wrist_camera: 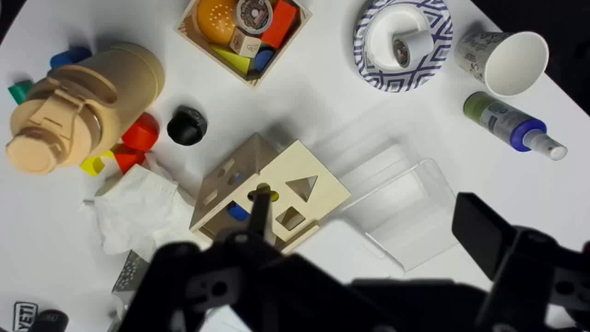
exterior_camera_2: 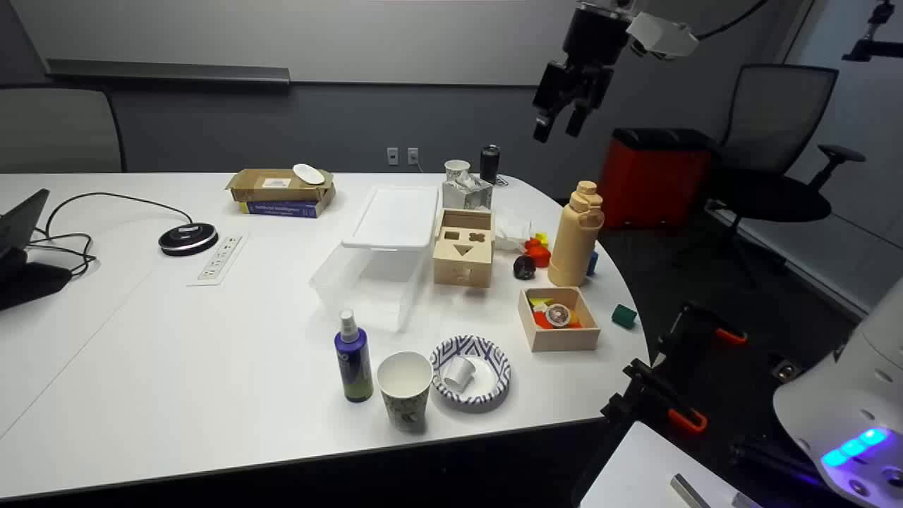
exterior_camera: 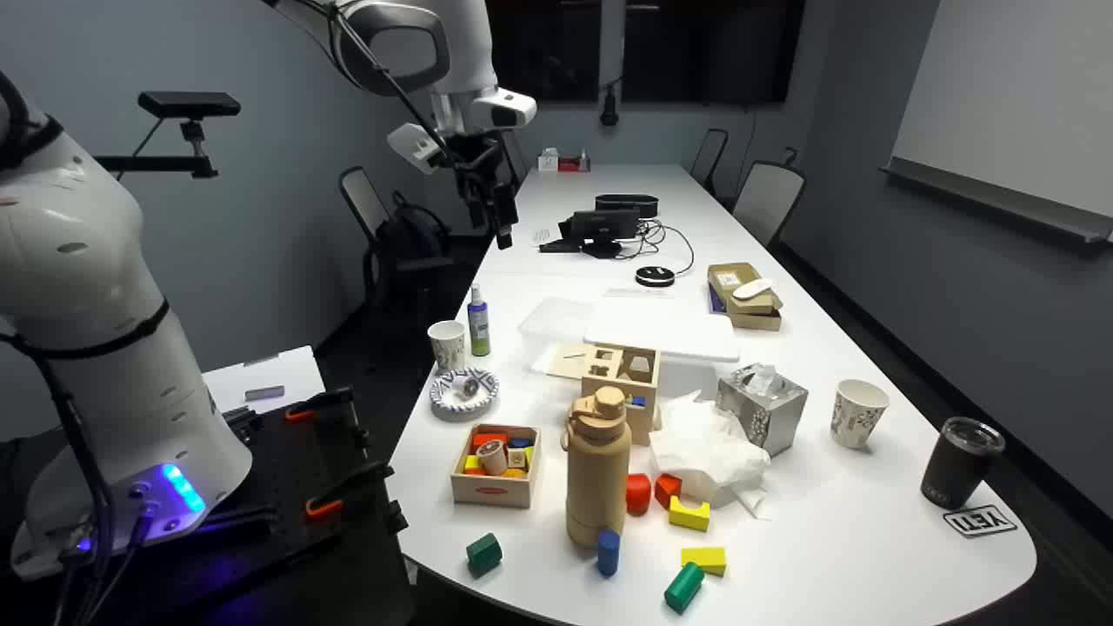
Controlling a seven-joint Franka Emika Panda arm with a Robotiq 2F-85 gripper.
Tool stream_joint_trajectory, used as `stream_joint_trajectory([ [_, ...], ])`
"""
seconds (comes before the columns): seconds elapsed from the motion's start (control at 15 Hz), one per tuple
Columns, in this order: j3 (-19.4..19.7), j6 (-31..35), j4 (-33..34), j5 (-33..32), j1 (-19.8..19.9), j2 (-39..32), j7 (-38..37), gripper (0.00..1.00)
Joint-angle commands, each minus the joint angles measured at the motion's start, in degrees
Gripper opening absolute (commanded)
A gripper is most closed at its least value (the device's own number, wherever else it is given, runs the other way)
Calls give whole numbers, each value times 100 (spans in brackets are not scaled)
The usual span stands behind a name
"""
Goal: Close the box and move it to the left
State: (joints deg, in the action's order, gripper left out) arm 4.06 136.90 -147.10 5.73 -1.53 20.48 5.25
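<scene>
Hangs high over the white table with the black 2-fingered gripper tilted, spread wide and well clear of everything below in both exterior views. Grips only air, with a broad gap between 2 dark, flat-padded fingers in the wrist view.

Has far below the gripper, on the table and touching neither finger, a pale-tan square-cornered wooden box with shaped cutouts. Overlaps it with 1 fingertip in the wrist view, through line of sight alone. Wears on top a flat pale wooden lid with 3 holes, set part-way across and leaving a gap. Shows through the gap, just beside the same finger in that view, a small blue piece inside the box.

Frames between the fingers in the wrist view, far below, a clear plastic bin and a white rectangular plastic cover. Has crumpled white paper beyond the box-side finger, and a purple-and-green spray bottle ahead of the opposite finger. In an exterior view, shows beneath the gripper a beige bottle with a loop at the cap, then farther down a pale wooden tray holding coloured blocks.
</scene>
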Motion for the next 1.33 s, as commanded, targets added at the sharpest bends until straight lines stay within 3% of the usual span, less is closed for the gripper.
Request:
stream_joint_trajectory([
  [0.0, -39, -16, 9, 16, 40, 1, 11, 100],
  [0.27, -113, 166, 137, 42, 45, -298, -205, 100],
  [0.53, -307, 1286, 264, 251, 28, -987, -1057, 100],
  [0.87, -659, 2723, 636, 49, 55, -2461, -2626, 100],
  [1.13, -344, 3130, 1214, -237, -281, -3738, -3608, 100],
  [1.27, -135, 3067, 1561, -59, -520, -4259, -3817, 100],
])
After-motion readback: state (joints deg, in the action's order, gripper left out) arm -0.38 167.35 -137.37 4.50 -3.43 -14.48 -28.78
